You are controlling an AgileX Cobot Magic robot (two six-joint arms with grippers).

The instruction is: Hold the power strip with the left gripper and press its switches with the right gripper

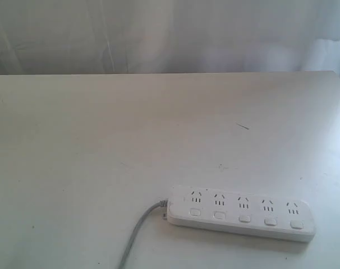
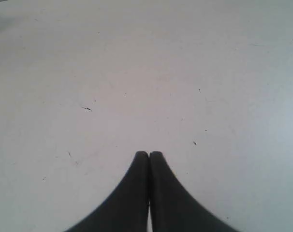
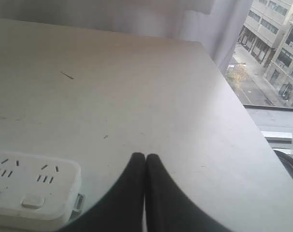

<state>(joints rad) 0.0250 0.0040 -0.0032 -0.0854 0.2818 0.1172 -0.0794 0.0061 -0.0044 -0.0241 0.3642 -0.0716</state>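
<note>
Left gripper (image 2: 149,155): fingers pressed together over bare table (image 2: 137,72), with no strip ahead of it. Right gripper (image 3: 145,157): also pressed together, the power strip (image 3: 33,191) close beside my tips, untouched. The strip lies flat with its switches (image 1: 244,218) facing upward, which I judge suits pressing from above. Neither hold nor press is made yet.
</note>
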